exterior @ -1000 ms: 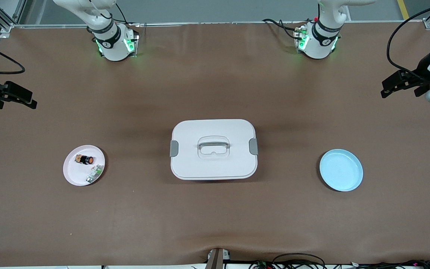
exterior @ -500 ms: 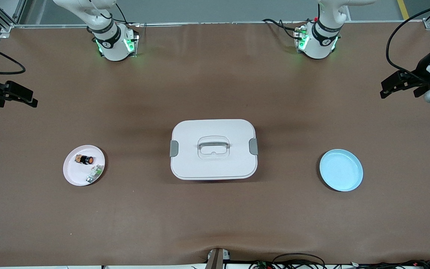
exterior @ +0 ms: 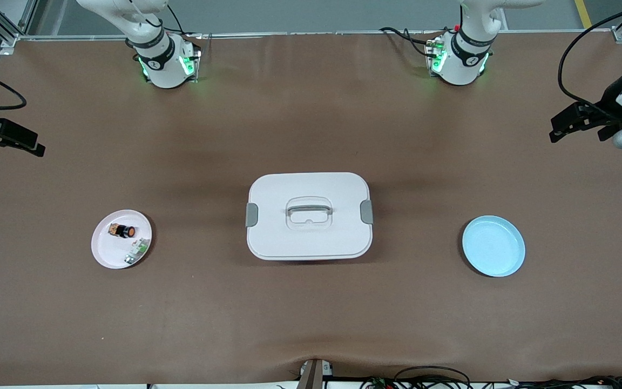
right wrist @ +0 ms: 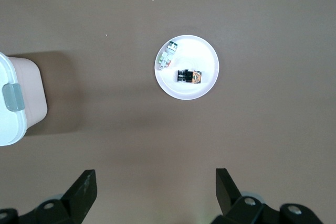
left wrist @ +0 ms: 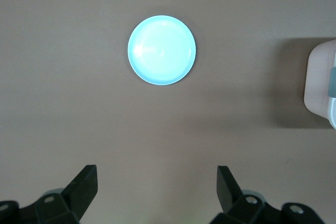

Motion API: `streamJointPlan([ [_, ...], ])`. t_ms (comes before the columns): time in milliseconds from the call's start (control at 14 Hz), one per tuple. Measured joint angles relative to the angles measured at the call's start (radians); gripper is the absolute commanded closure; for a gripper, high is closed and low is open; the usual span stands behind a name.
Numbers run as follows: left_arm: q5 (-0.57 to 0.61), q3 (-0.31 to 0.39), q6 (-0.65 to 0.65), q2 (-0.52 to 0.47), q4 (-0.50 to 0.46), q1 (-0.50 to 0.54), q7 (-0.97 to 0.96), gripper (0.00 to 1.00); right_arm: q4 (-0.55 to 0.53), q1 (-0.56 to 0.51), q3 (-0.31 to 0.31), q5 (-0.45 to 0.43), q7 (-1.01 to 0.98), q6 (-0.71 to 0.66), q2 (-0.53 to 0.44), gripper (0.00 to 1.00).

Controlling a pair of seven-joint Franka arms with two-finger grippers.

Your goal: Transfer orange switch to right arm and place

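Note:
The orange switch lies on its side on a small white plate toward the right arm's end of the table. It also shows in the right wrist view on that plate. My right gripper is open and empty, up over the bare table at that end, well apart from the plate. In its own view the right gripper has wide-spread jaws. My left gripper is open and empty over the table at the left arm's end; its own view shows the same spread.
A small white-and-green part lies on the same plate as the switch. A closed white box with a handle stands mid-table. An empty light blue plate lies toward the left arm's end.
My right gripper has shifted a little toward the table's edge at its own end. The left gripper has barely moved. The switch and plates have not moved.

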Motion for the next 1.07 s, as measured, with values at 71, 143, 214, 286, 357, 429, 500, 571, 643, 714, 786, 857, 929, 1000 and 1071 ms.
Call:
streamJointPlan([
  [71, 0.000, 0.000, 0.000, 0.000, 0.000, 0.000, 0.000, 0.00, 0.000, 0.001, 0.000, 0.000, 0.000, 0.003, -0.001, 0.00],
  [143, 0.000, 0.000, 0.000, 0.000, 0.000, 0.000, 0.000, 0.00, 0.000, 0.002, 0.000, 0.000, 0.000, 0.004, -0.003, 0.00],
  [214, 0.000, 0.000, 0.000, 0.000, 0.000, 0.000, 0.000, 0.00, 0.000, 0.002, 0.000, 0.001, 0.000, 0.004, -0.005, 0.00],
  [286, 0.000, 0.000, 0.000, 0.000, 0.000, -0.001, 0.000, 0.00, 0.000, 0.004, 0.000, 0.001, 0.000, 0.005, -0.006, 0.00],
  [357, 0.000, 0.000, 0.000, 0.000, 0.000, -0.001, 0.000, 0.00, 0.000, 0.009, 0.000, 0.001, 0.000, 0.005, -0.007, 0.00],
  [429, 0.000, 0.000, 0.000, 0.000, 0.002, -0.001, 0.000, 0.00, 0.000, 0.015, 0.000, 0.001, 0.000, 0.005, -0.008, 0.00],
  [500, 0.000, 0.000, 0.000, 0.000, 0.003, -0.001, 0.000, 0.00, 0.000, 0.021, 0.000, 0.001, 0.000, 0.005, -0.009, 0.00],
  [571, 0.000, 0.000, 0.000, 0.000, 0.005, -0.001, 0.000, 0.00, 0.000, 0.025, 0.001, 0.001, 0.000, 0.005, -0.009, 0.00],
  [643, 0.000, 0.000, 0.000, 0.000, 0.006, -0.001, 0.000, 0.00, 0.000, 0.026, 0.000, 0.001, 0.000, 0.005, -0.009, 0.00],
  [714, 0.000, 0.000, 0.000, 0.000, 0.007, -0.001, 0.000, 0.00, 0.000, 0.026, 0.000, 0.001, 0.000, 0.005, -0.009, 0.00],
  [786, 0.000, 0.000, 0.000, 0.000, 0.007, -0.001, 0.000, 0.00, 0.000, 0.026, 0.000, 0.001, 0.000, 0.005, -0.009, 0.00],
  [857, 0.000, 0.000, 0.000, 0.000, 0.007, -0.001, 0.000, 0.00, 0.000, 0.026, 0.000, 0.001, 0.000, 0.005, -0.010, 0.00],
  [929, 0.000, 0.000, 0.000, 0.000, 0.007, 0.000, 0.000, 0.00, 0.000, 0.026, 0.000, 0.000, 0.000, 0.006, -0.010, 0.00],
  [1000, 0.000, 0.000, 0.000, 0.000, 0.007, 0.000, 0.000, 0.00, 0.000, 0.026, 0.000, 0.000, 0.000, 0.010, -0.011, 0.00],
  [1071, 0.000, 0.000, 0.000, 0.000, 0.007, 0.000, 0.000, 0.00, 0.000, 0.026, 0.000, 0.000, 0.000, 0.013, -0.012, 0.00],
])
